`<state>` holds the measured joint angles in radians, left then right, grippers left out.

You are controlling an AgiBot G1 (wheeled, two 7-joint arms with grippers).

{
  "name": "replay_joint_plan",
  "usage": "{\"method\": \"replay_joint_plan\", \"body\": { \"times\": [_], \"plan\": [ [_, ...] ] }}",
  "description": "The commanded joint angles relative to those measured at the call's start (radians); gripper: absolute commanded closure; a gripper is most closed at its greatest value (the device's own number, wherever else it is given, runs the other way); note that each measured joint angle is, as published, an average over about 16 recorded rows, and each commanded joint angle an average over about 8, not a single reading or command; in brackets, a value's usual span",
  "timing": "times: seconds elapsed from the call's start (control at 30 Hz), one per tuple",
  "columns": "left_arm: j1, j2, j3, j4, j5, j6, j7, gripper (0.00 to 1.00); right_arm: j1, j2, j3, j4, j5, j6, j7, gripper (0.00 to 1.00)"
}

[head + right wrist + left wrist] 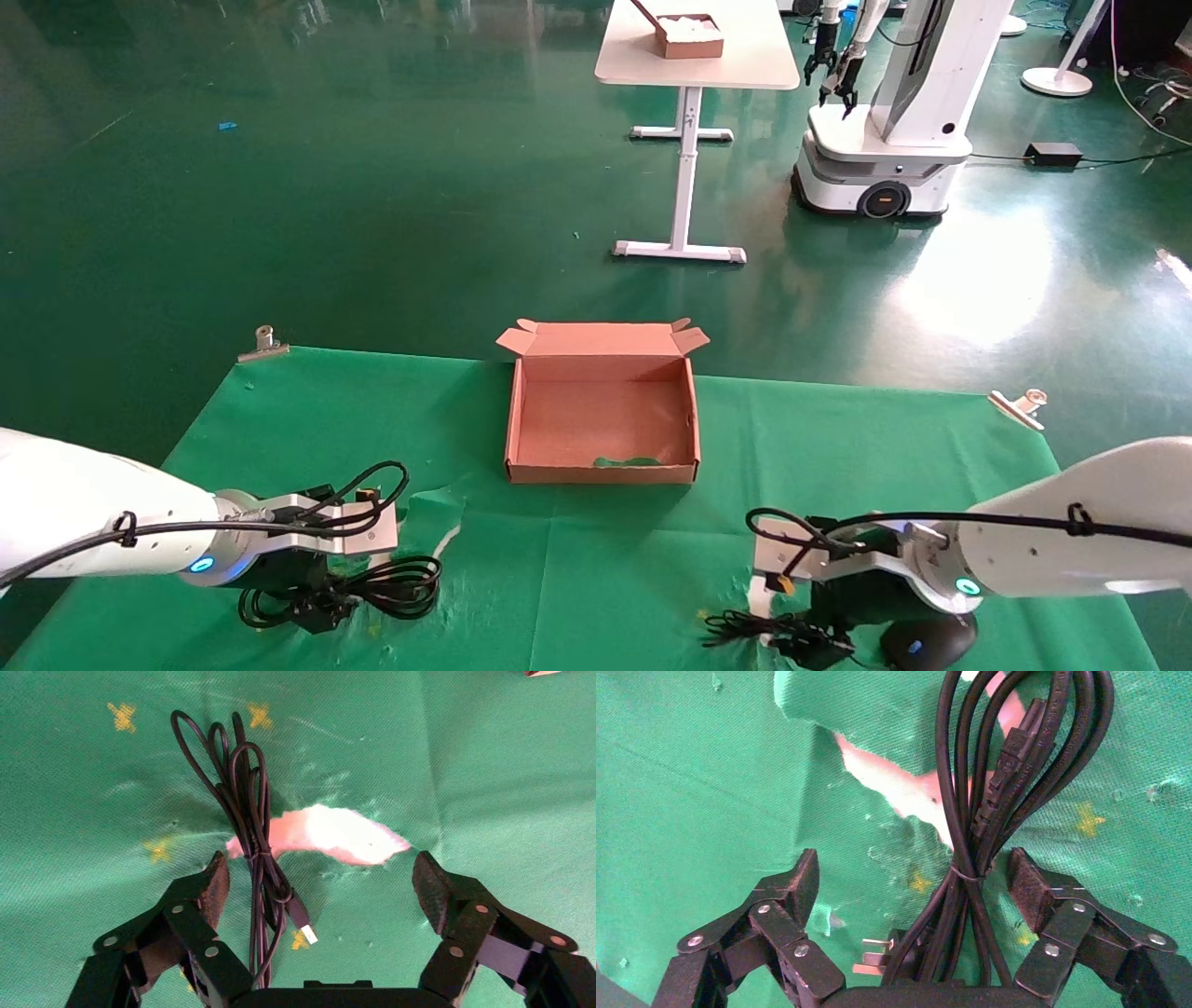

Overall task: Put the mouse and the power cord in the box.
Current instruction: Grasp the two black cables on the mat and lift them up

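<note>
The box (pixel 602 471) lies open at the middle of the green cloth, its flap lid tipped back. At the near left the power cord (pixel 402 586) rests in loops on the cloth. My left gripper (pixel 312 606) hangs over it, open. In the left wrist view the power cord (pixel 966 839) runs between the spread fingers (pixel 804 879), nearer the other pad, with its plug prongs (pixel 873 956) close to the palm. The mouse (pixel 931 641) sits at the near right edge. My right gripper (pixel 805 643) is open over the mouse's bundled thin wire (pixel 246 811), which lies beside one finger (pixel 214 881).
The cloth is torn under both grippers, showing pale table (pixel 330 834). Metal clips (pixel 264 340) (pixel 1020 405) pin the cloth's far corners. Across the floor stand a white table (pixel 694 65) with a small carton (pixel 689 37) and another robot (pixel 885 121).
</note>
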<state>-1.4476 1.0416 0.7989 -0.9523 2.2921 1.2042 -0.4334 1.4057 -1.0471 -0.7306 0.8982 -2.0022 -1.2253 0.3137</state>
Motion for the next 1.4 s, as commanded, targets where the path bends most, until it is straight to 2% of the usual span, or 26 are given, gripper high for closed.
{"method": "replay_joint_plan", "body": {
  "times": [0.03,1.4],
  "plan": [
    [0.0,0.0,0.0,0.0,0.0,0.0,0.0,1.0,-0.001,0.002,0.001,0.005,0.002,-0.001,0.0,1.0],
    [0.0,0.0,0.0,-0.001,0.0,0.001,0.0,1.0,-0.006,0.01,0.004,0.022,0.009,-0.005,-0.002,1.0]
  ]
}}
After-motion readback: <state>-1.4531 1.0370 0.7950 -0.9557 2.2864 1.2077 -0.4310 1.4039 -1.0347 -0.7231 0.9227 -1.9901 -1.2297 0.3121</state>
